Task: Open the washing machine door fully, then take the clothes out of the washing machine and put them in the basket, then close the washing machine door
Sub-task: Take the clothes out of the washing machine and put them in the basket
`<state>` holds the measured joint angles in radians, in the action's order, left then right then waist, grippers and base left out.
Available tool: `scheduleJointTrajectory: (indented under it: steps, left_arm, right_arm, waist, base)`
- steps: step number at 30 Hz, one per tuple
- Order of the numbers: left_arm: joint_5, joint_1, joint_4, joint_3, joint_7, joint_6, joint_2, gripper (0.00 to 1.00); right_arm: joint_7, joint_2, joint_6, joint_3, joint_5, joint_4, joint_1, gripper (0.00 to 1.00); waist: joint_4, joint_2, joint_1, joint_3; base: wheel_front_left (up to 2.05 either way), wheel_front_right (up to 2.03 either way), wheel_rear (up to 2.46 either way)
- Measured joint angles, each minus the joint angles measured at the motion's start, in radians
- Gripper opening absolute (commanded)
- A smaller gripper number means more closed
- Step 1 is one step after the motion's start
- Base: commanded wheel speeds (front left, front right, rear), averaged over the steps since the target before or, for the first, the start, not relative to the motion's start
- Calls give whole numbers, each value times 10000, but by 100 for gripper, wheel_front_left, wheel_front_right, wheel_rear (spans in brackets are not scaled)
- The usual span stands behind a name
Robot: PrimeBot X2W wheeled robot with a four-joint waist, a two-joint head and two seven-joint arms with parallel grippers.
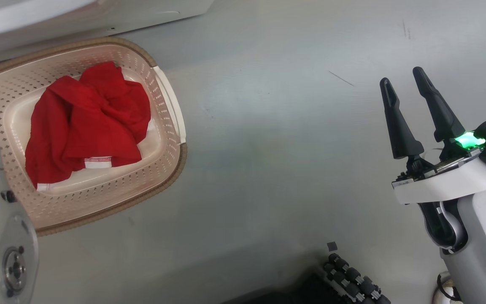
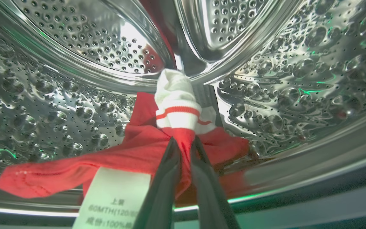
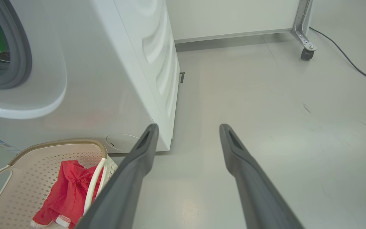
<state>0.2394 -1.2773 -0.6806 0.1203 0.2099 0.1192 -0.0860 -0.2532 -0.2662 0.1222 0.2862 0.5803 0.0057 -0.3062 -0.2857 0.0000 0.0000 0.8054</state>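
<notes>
Your big white front-loading washing machine (image 3: 132,63) stands far left. Just in front of it, the cream perforated plastic basket (image 1: 163,139) holds a crumpled bright red garment (image 1: 91,114). Inside the perforated steel drum (image 2: 297,79), your left gripper (image 2: 184,140) is clamped on a second red garment with white striped trim (image 2: 122,159). Your right gripper (image 1: 401,77) hangs over the floor on the right, fingers apart.

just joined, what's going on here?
The robot is unloading the washing machine. Its left end effector is inside the steel drum, closed on a red garment with white trim. A second red garment already sits in the cream basket on the floor beside the machine. The right end effector hangs open over the floor, holding nothing.
</notes>
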Motion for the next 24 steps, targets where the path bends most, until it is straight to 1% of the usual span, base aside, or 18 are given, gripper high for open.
scheduleJointTrajectory:
  steps: [6,10,16,24]
  left_arm:
    - [0,41,445,272,-892,0,328,0]
    - [-48,205,694,510,-1551,0,414,0]
    - [-403,854,1170,780,-2729,0,671,0]
    - [-1055,1861,1799,828,-4339,0,704,0]
  right_arm:
    - [0,-224,0,-92,-65,-58,-1,100]
    - [0,-282,0,-153,-104,-98,-1,100]
    - [0,-483,0,-255,-203,-134,4,100]
    - [0,-581,0,-332,-364,-155,126,100]
  waist:
    - [375,0,0,-63]
    - [591,0,0,-156]
    - [896,0,0,-365]
    - [1272,0,0,-812]
  base:
    - [0,0,0]
    - [0,0,0]
    - [0,0,0]
    - [0,0,0]
